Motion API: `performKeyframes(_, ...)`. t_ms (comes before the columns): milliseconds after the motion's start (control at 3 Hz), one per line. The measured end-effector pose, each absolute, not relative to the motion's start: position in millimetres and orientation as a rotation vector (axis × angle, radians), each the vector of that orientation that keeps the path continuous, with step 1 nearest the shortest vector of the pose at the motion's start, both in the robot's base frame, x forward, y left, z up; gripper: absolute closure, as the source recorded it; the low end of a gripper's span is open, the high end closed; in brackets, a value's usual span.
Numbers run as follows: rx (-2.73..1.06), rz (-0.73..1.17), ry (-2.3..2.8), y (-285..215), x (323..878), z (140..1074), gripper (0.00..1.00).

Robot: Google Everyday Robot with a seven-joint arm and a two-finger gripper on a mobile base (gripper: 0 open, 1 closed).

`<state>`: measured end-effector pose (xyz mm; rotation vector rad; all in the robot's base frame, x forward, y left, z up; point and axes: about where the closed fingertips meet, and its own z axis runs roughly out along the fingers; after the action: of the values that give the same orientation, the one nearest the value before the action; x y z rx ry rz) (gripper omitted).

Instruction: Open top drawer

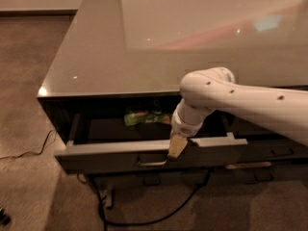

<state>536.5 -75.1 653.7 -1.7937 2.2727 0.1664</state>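
Top drawer (110, 155), dark flat front with small central metal pull (152, 161), stands open beneath the counter (106, 47), green packet (142, 118) inside. Gripper (177, 147) sits at its front's upper edge; state of jaws cannot be told.

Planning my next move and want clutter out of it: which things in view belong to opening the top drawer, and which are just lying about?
Belongs to the job:
top drawer, pulled out
pull handle at its centre
gripper, at the drawer front's upper edge, just right of the handle

Just lying about:
green packet inside the drawer
black cable on the floor
lower drawer fronts
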Motion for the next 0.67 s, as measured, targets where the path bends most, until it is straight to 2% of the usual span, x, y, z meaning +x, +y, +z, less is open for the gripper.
performKeyframes(333,-1.794,0.166,2.275,-76.7,531.2,655.0,0.86)
performKeyframes(667,-1.799,0.161,2.279,-76.8,524.1,659.5,0.63)
